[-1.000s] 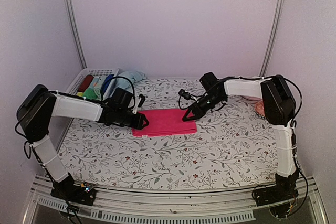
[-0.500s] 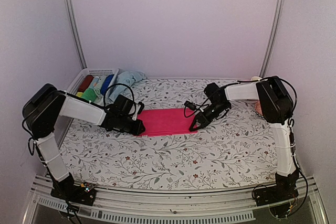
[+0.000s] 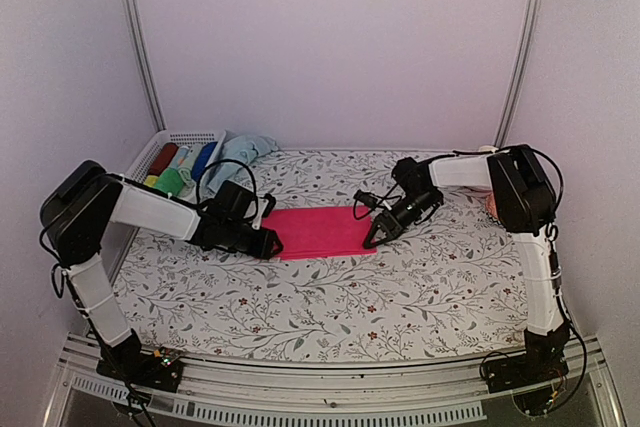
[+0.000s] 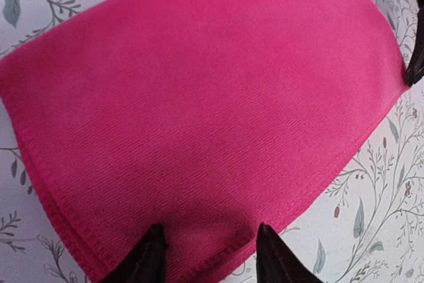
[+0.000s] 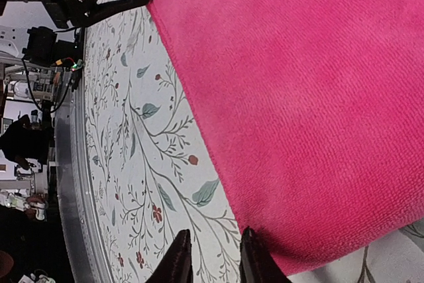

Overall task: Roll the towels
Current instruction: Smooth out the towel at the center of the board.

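Left end effector [image 3: 272,244] is seen part-open at the left end of the flat bright pink terry towel [image 3: 318,231], nothing gripped; the right end effector [image 3: 368,240] is narrowly parted at the opposite corner, also empty. On the floral tabletop [image 3: 400,297] no rolling is judged begun; the pale blue terry towel [image 3: 245,150] lies crumpled far left.

A: Where is the pink towel [image 3: 318,231]?
B: It lies flat in the middle of the table [image 3: 400,287], a bright long rectangle, unrolled, its long side going left to right.
A: And the pale blue towel [image 3: 243,150]?
B: Crumpled at the far left, just beside the basket [image 3: 180,137] — not rolled.
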